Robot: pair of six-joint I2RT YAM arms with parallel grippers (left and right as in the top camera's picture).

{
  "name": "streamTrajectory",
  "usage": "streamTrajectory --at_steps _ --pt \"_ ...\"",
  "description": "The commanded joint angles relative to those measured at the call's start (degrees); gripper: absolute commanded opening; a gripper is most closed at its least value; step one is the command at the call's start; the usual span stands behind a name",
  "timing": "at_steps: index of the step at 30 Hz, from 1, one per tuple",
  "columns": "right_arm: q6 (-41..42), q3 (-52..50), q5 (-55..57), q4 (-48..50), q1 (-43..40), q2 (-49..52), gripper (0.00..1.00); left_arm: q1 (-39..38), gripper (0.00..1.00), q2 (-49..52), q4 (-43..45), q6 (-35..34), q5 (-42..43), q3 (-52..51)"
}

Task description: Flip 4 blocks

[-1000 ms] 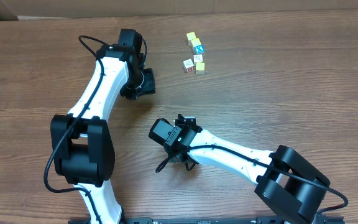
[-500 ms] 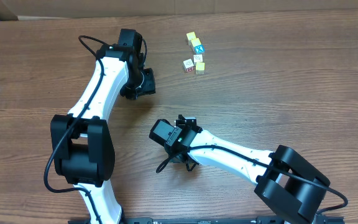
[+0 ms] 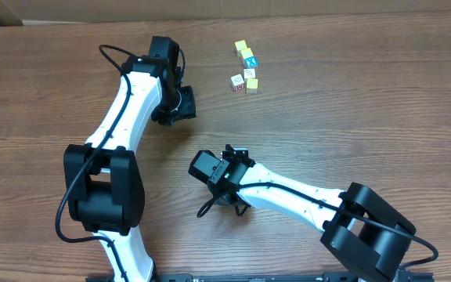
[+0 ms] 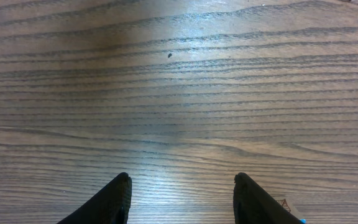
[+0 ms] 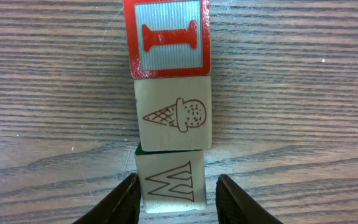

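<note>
In the right wrist view three blocks lie in a touching row. Farthest is one with a red-framed letter I (image 5: 166,37), then a cream one with an ice-cream cone (image 5: 174,114), then a cream one with a W (image 5: 171,183). My right gripper (image 5: 178,183) is open astride the W block, with the left finger against it and a gap at the right finger. Overhead, the right gripper (image 3: 229,197) hides that row. My left gripper (image 4: 183,182) is open over bare wood, and a block corner (image 4: 286,206) peeks from behind its right finger.
A cluster of several small cubes (image 3: 246,67) sits at the far middle of the wooden table (image 3: 351,125); some are yellow-topped, one blue, one red-marked. The left gripper (image 3: 180,106) hovers left of that cluster. Cardboard lines the table's far edge.
</note>
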Motion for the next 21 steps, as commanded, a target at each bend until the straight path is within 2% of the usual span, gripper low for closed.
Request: streamTrajectory --at_steps 1,8,10,12,21 --pt "0.0 -0.6 1.0 0.0 -0.5 0.3 0.41 -0.1 0.46 -1.0 -0.2 -0.8 -0.8 -0.4" --pt "0.0 -0.6 1.1 0.3 -0.5 0.3 0.40 -0.1 0.46 -1.0 -0.1 -0.8 -0.8 -0.4" --pt "0.0 -0.6 1.0 0.4 -0.5 0.3 0.31 -0.1 0.46 -1.0 -0.2 -0.8 -0.8 -0.4" --pt "0.0 -0.6 1.0 0.5 -0.5 0.3 0.28 -0.1 0.46 -1.0 -0.2 -0.8 -0.8 -0.4" --pt "0.0 -0.6 1.0 0.5 -0.5 0.3 0.28 -0.1 0.46 -1.0 -0.2 -0.8 -0.8 -0.4"
